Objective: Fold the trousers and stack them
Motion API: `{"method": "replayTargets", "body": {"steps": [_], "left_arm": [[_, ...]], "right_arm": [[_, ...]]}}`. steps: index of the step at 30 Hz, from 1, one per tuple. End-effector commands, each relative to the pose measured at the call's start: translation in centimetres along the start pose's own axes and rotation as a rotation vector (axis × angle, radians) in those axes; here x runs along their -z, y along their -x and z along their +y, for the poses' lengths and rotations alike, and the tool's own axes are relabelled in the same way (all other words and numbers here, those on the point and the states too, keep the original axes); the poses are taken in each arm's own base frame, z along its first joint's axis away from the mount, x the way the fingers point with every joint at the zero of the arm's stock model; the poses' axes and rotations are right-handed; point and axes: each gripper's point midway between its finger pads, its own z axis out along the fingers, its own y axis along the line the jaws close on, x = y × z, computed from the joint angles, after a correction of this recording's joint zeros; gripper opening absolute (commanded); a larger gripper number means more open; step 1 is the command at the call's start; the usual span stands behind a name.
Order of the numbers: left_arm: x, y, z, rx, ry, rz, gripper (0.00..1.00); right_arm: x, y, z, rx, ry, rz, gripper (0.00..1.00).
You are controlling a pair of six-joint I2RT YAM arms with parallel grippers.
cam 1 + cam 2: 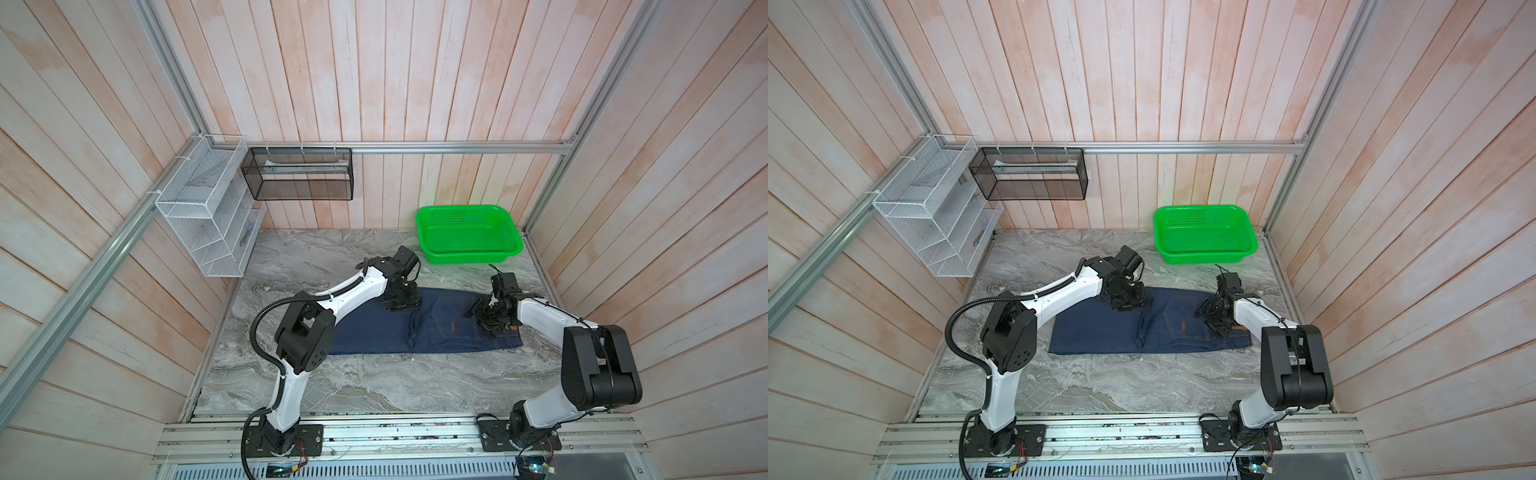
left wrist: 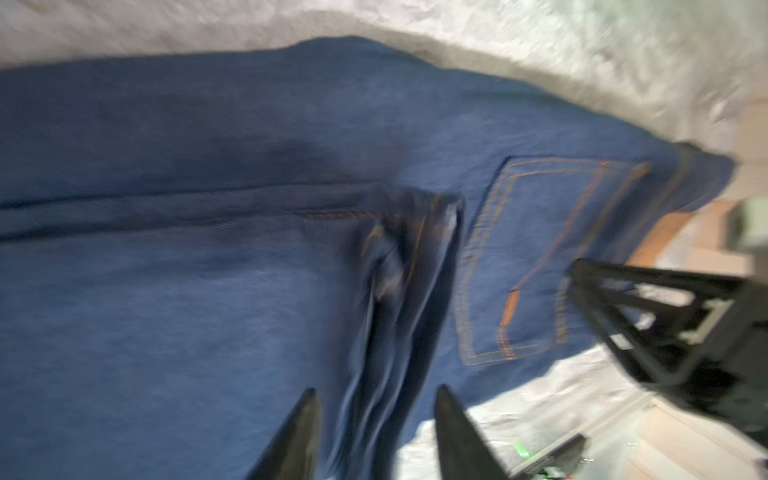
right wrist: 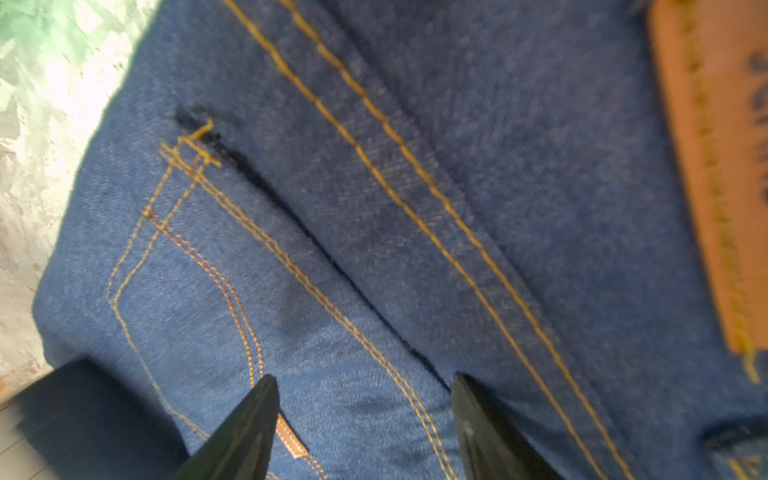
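Note:
The trousers [image 1: 374,332] [image 1: 1092,332] lie flat on the marble table, folded lengthwise, with the waist to the right. A bunched ridge of denim [image 2: 399,291] crosses them near the middle. My left gripper [image 1: 400,305] [image 1: 1128,301] hovers at their far edge over that ridge. Its fingers are open in the left wrist view [image 2: 376,392], with the ridge lying loose between them. My right gripper [image 1: 484,318] [image 1: 1212,319] is open just above the back pocket [image 3: 199,316], holding nothing [image 3: 363,379]. The brown waistband patch [image 3: 715,166] lies beside it.
A green plastic basket [image 1: 469,257] [image 1: 1204,257] stands at the table's back right. A black mesh shelf [image 1: 299,174] and a white wire rack [image 1: 203,224] hang on the walls at the back left. Bare marble [image 1: 353,386] stretches in front of the trousers.

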Motion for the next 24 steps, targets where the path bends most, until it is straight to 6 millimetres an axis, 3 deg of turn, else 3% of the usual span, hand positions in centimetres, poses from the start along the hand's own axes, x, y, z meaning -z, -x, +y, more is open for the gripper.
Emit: {"method": "replayTargets", "body": {"steps": [1, 4, 7, 15, 20, 24], "left_arm": [[4.1, 1.5, -5.2, -0.079, -0.156, -0.1, 0.58], [7.3, 2.0, -6.2, -0.099, -0.185, -0.179, 0.6], [10.0, 2.4, -3.9, -0.061, -0.144, -0.255, 0.6], [13.3, 0.2, 10.7, 0.109, 0.027, -0.33, 0.65], [15.2, -1.1, 17.4, 0.128, 0.078, -0.377, 0.74], [14.6, -1.9, 21.3, 0.122, 0.097, -0.343, 0.78]], "right_arm": [[1.1, 0.4, 0.4, 0.02, 0.001, -0.012, 0.7], [1.8, 0.6, 1.3, 0.048, 0.016, -0.034, 0.7], [2.5, 0.1, 3.6, 0.133, 0.035, -0.055, 0.69], [2.5, -4.0, 10.6, 0.359, 0.057, -0.065, 0.65], [0.6, -7.1, 12.5, 0.43, 0.055, -0.014, 0.62], [-1.0, -8.9, 12.9, 0.456, 0.046, 0.035, 0.59]]}}
